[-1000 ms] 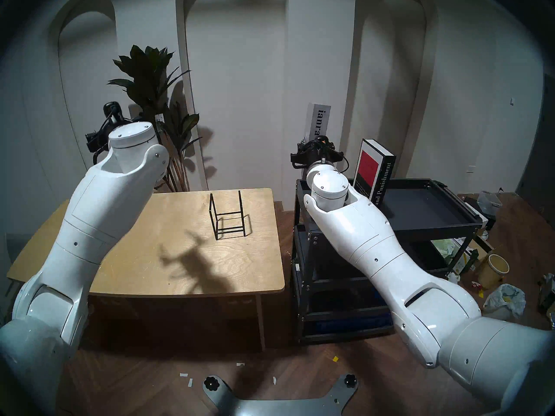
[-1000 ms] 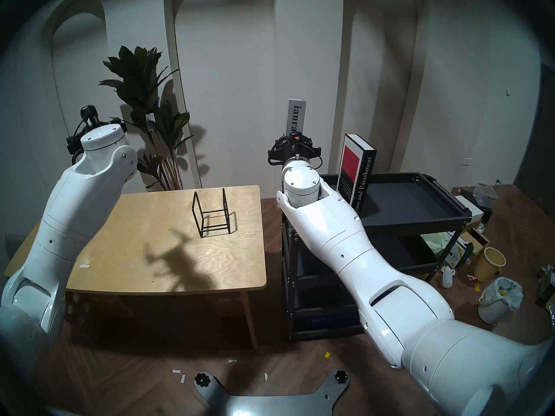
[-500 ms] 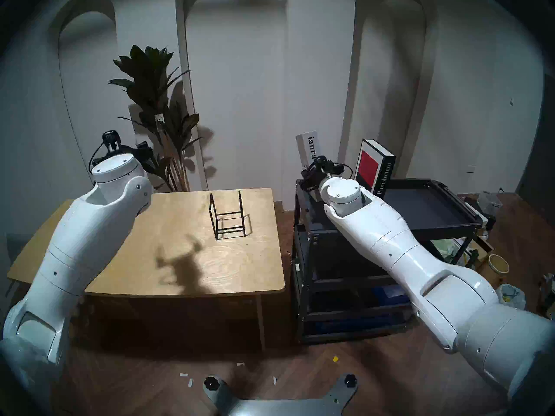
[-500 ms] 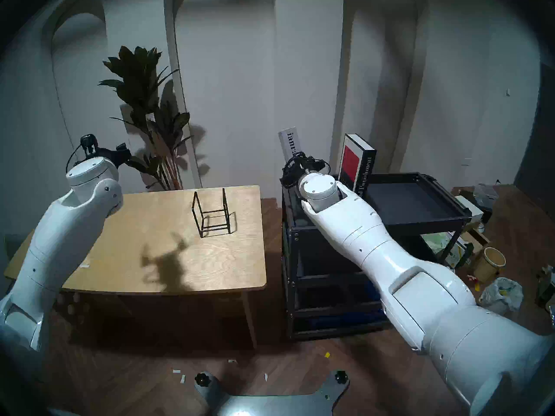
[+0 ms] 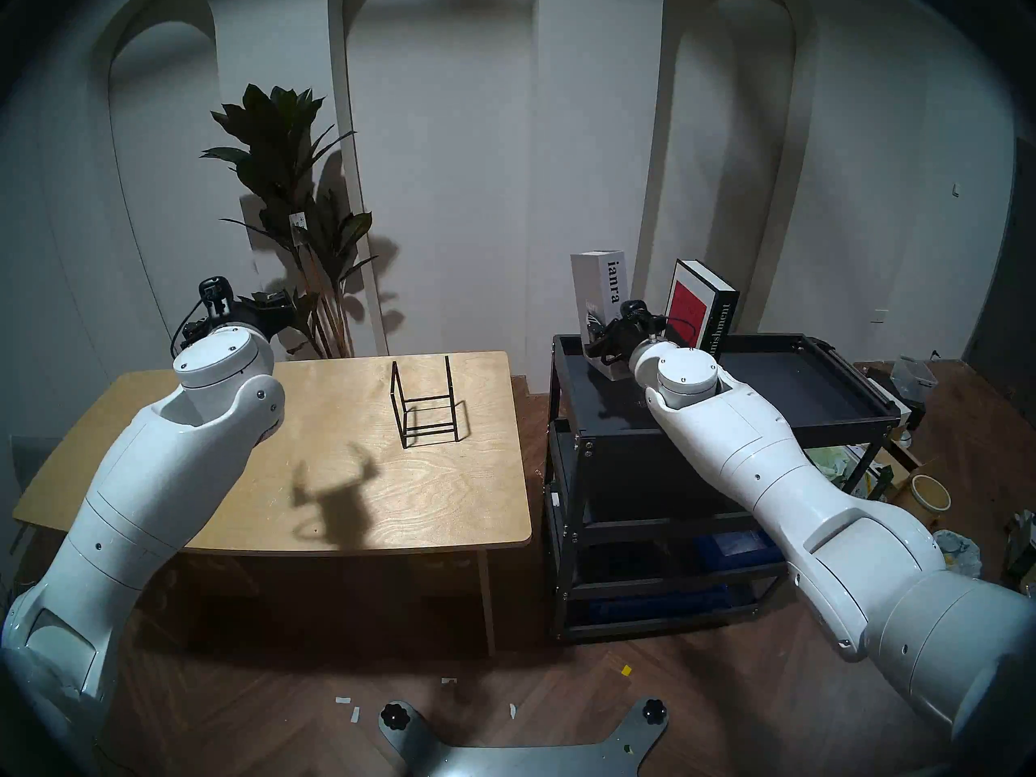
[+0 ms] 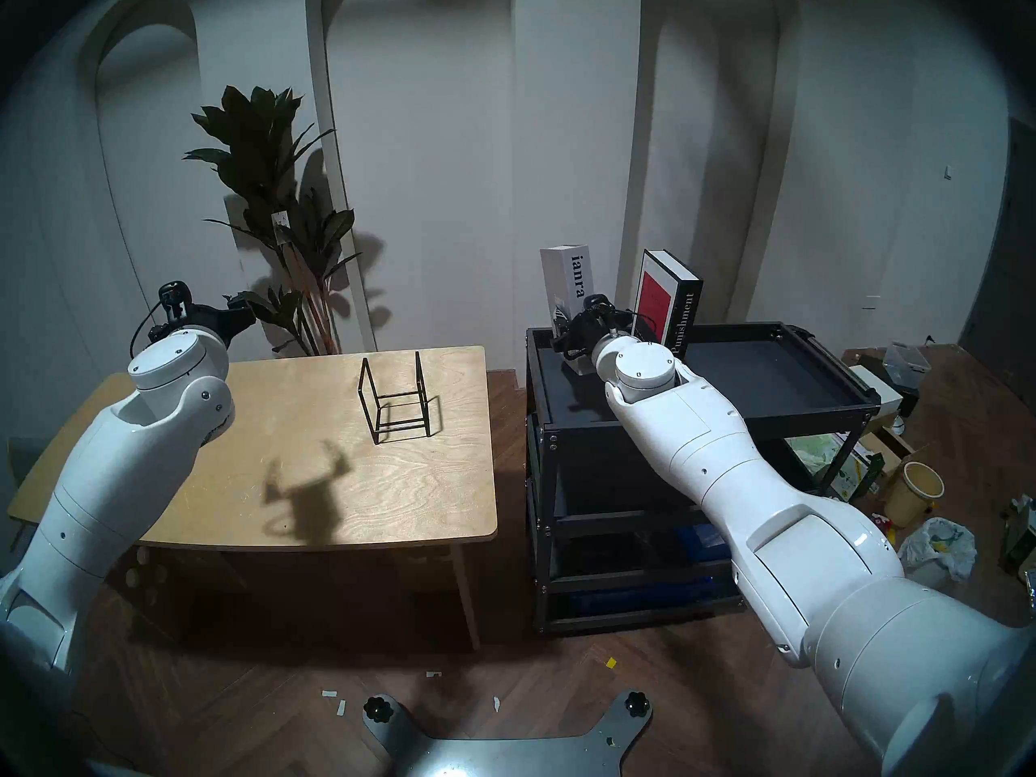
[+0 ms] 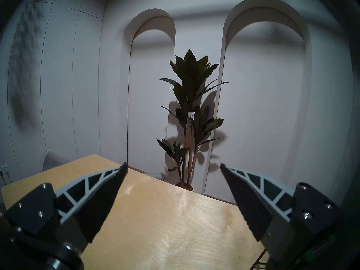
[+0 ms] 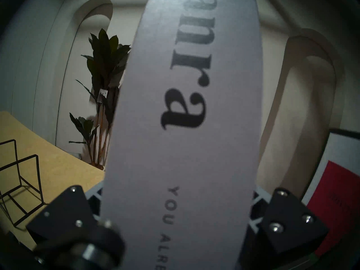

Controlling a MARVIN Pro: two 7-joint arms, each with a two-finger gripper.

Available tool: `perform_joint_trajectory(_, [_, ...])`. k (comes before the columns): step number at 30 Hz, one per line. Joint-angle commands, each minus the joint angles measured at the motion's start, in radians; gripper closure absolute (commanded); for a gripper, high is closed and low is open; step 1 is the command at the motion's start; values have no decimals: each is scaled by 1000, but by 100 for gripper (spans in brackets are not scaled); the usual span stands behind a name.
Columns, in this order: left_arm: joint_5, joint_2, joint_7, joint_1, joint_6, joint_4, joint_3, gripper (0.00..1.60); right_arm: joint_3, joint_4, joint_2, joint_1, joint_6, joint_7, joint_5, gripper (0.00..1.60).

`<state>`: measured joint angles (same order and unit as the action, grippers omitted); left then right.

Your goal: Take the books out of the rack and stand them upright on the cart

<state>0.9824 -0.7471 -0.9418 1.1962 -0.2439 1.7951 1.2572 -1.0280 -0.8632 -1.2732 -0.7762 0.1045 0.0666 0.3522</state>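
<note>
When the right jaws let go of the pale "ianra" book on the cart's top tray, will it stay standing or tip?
Probably stays, but watch it. The pale "ianra" book looks thick, so its base seems broad enough. It is tall and leans slightly, with nothing beside it; the black book stands apart. The cart tray looks smooth, so a nudge from the right gripper might slide or topple it.
</note>
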Motion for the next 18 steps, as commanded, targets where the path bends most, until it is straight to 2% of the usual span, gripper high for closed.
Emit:
perform_joint_trajectory(1, [-29, -3, -2, -14, 15, 17, -12, 0, -53, 66, -48, 0, 122, 22, 32, 160])
perform_joint_trajectory(4, [-32, -7, -5, -20, 11, 22, -22, 0, -54, 97, -62, 9, 157, 33, 41, 160])
perform_joint_trajectory(5, [-34, -8, -6, -22, 11, 24, -27, 0, -50, 125, -72, 18, 194, 39, 44, 160])
perform_joint_trajectory(10, [-37, -7, -12, -20, 11, 32, -33, 0, -47, 168, -86, 35, 219, 50, 44, 160])
perform_joint_trajectory(18, [-34, 1, -24, -10, 9, 45, -32, 0, -39, 210, -93, 58, 186, 43, 34, 160])
